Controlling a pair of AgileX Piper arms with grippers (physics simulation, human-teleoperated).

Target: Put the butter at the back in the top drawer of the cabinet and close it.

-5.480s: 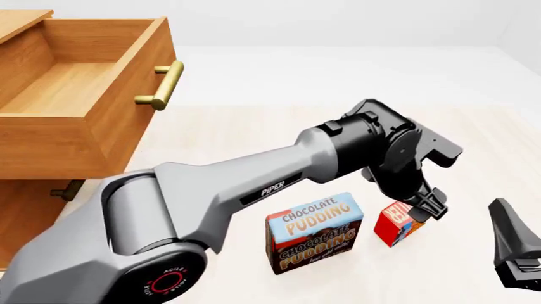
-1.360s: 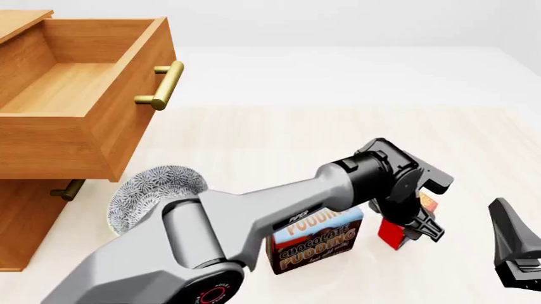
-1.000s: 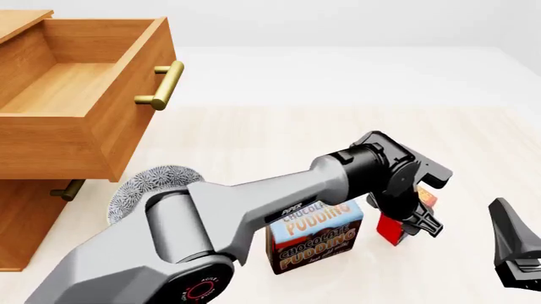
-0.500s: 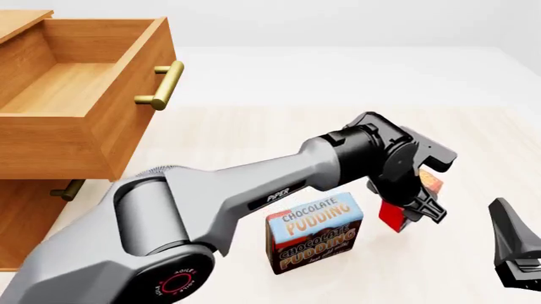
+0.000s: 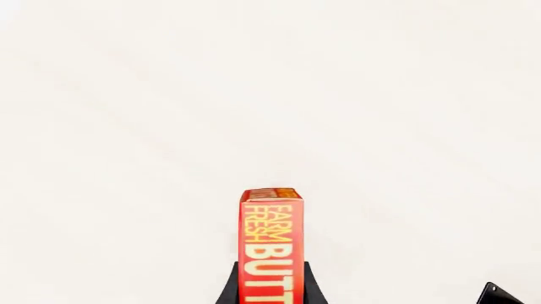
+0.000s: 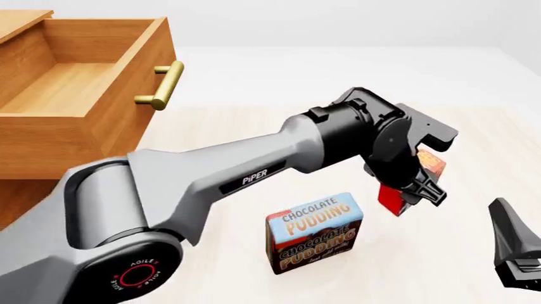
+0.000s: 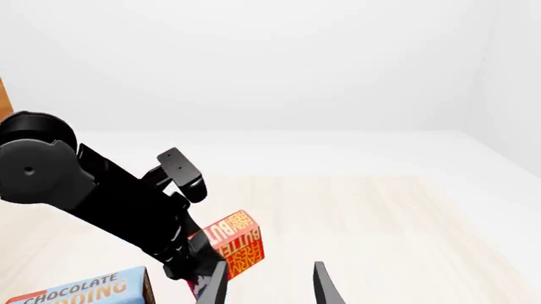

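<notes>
Front view hides most of the butter [image 6: 420, 172] behind my left gripper [image 6: 412, 190], which is clamped on it, lifted above the table [image 6: 253, 133] right of the pudding box [image 6: 315, 233]. My right gripper [image 7: 268, 285] is cropped, fingers apart, holding nothing. Far left, the top drawer [image 6: 80, 95] stands open.

Butter [image 6: 406, 183] mostly hidden behind left pincer [image 6: 416, 193].
</notes>
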